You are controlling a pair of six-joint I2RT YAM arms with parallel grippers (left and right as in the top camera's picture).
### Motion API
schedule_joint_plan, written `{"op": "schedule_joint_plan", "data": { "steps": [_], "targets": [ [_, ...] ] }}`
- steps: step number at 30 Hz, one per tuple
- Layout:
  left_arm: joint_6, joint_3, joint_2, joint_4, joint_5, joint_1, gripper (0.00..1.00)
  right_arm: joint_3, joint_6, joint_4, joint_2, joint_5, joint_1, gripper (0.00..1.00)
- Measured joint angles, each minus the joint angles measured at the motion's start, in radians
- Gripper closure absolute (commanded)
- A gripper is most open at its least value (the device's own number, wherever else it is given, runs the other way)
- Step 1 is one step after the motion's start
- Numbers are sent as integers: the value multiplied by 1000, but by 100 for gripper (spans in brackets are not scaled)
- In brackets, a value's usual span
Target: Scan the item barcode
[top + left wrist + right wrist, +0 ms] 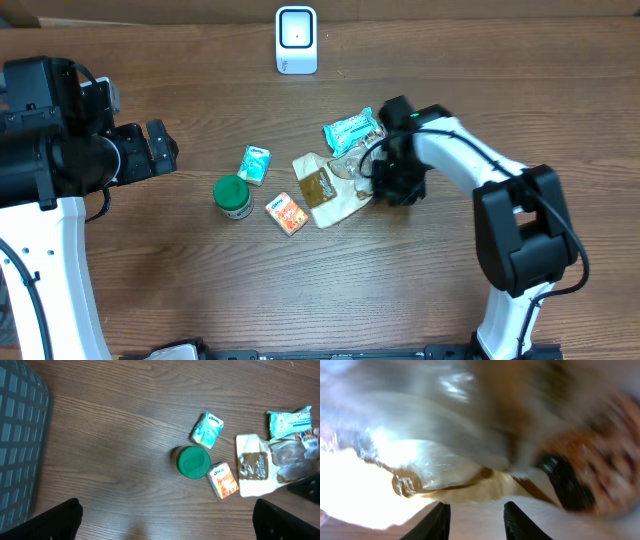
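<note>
A white and brown snack bag [325, 190] with a clear window lies crumpled at the table's middle. My right gripper [386, 186] sits on its right edge. In the right wrist view the bag [485, 435] fills the blurred picture, and its white film lies between the fingers of the right gripper [477, 521], which is opening. The white barcode scanner [296, 40] stands at the far edge. My left gripper [165, 150] hovers at the left, wide open with only bare wood between its jaws [170, 521].
A teal wipes pack [352, 131] lies just behind the bag. Left of the bag lie a light-blue tissue pack [255, 163], a green-lidded jar [233, 196] and an orange tissue pack [287, 213]. A dark grid basket [20, 440] shows at the left.
</note>
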Motion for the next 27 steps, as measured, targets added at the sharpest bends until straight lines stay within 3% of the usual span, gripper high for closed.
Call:
{"op": "schedule_joint_plan", "data": {
  "steps": [6, 10, 14, 22, 27],
  "targets": [
    [0, 0, 0, 0, 0, 0, 0, 0, -77, 121, 0, -9, -148, 53],
    [0, 0, 0, 0, 0, 0, 0, -1, -60, 281, 0, -119, -226, 41],
    [0, 0, 0, 0, 0, 0, 0, -1, -9, 418, 0, -252, -229, 36],
    [0, 0, 0, 0, 0, 0, 0, -1, 85, 431, 0, -310, -174, 36],
    [0, 0, 0, 0, 0, 0, 0, -2, 123, 349, 0, -316, -190, 33]
  ]
}}
